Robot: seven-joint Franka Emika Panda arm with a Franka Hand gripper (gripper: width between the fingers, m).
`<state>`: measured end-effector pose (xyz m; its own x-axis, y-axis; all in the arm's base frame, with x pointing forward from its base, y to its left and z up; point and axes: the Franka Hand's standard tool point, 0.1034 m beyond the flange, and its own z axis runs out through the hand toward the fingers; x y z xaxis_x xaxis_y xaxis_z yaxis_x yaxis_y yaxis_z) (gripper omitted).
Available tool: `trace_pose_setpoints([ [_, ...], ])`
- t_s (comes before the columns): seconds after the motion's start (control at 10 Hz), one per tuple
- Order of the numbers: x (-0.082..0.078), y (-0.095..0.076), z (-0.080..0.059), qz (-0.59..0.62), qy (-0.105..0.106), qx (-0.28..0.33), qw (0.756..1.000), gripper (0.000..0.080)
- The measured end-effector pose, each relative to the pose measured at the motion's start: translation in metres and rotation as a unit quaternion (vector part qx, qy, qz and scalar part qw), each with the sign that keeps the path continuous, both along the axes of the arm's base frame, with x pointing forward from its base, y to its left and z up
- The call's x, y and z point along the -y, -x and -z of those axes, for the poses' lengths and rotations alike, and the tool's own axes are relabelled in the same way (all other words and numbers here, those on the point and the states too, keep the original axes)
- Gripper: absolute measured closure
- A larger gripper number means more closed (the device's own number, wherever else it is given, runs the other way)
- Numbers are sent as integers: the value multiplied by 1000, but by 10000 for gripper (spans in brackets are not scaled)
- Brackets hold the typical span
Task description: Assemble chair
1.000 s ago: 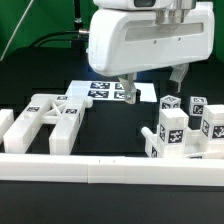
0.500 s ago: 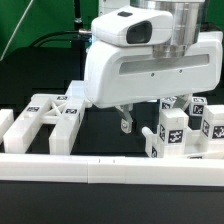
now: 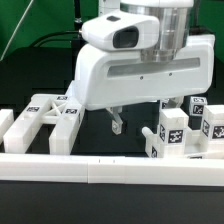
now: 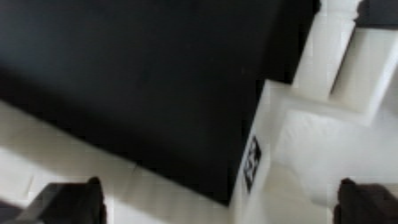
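Over the black table hung the big white hand, its fingers spread wide apart and gripping nothing. Behind a long white bar, the chair's ladder-like frame lay at the exterior view's left and its tagged blocks stood at the right, well apart, the hand between them.

Chair parts flank the hand on the worktop.
Hand hangs above the worktop. The ladder frame lies flat beside the hand, at the exterior view's left. A cluster of upright leg pieces stands on the hand's other side, at the exterior view's right. The border bar runs across in front of the hand, nearer the camera.
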<state>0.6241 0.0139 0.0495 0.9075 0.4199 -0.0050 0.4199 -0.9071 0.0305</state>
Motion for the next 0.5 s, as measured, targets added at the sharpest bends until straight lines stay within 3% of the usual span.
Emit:
trace_pose_setpoints([
  [0.5, 3, -5, 3, 37, -7, -10, 999, 151],
])
